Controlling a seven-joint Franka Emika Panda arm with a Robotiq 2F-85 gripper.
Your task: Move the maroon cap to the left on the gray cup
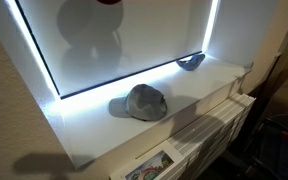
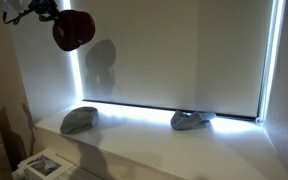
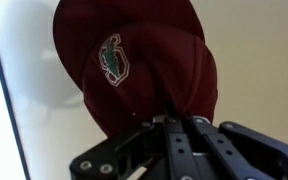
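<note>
The maroon cap hangs from my gripper, whose fingers are pinched shut on its fabric; its pale logo faces the wrist camera. In an exterior view the maroon cap is held high in the air at the upper left, above the sill, with the gripper beside it. Only its lower edge shows at the top of an exterior view. The light gray cap lies on the white sill below, well apart from the maroon cap.
A small bluish-gray object lies farther along the white sill. A lowered window blind with bright edges stands behind. A printed sheet lies at the lower left.
</note>
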